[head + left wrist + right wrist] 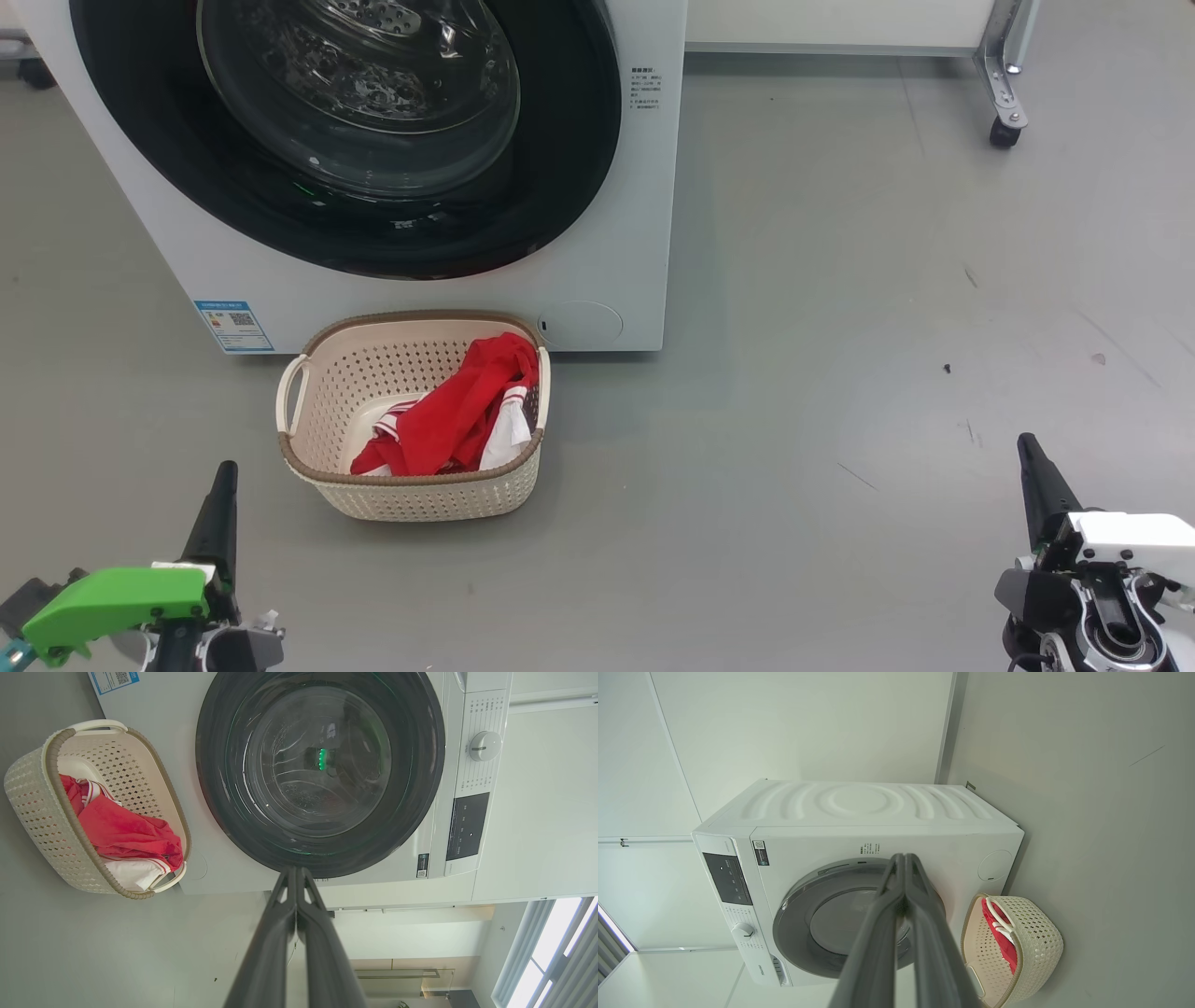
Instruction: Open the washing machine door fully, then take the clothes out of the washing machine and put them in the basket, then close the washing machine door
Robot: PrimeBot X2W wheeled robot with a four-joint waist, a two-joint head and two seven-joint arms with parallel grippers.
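Observation:
The washing machine (616, 280) stands at the back with its round black-rimmed door (373, 233) shut flat against the front, also seen as door (322, 774) and door (822, 924). On the floor before it sits the cream basket (411, 490), holding the red clothes (457, 411) with white trim; basket (42, 812) and clothes (126, 835) appear again at the left, basket (1036, 947) at the lower right. My left gripper (222, 471) is shut, low at the left, away from the basket. At the lower right my right gripper (1027, 443) is shut too, holding nothing.
Grey floor (840, 327) spreads to the right of the machine. A metal frame leg with a caster (1004, 131) stands at the far right back. The machine's dial (485, 745) and dark control panel (467, 826) are on its upper front.

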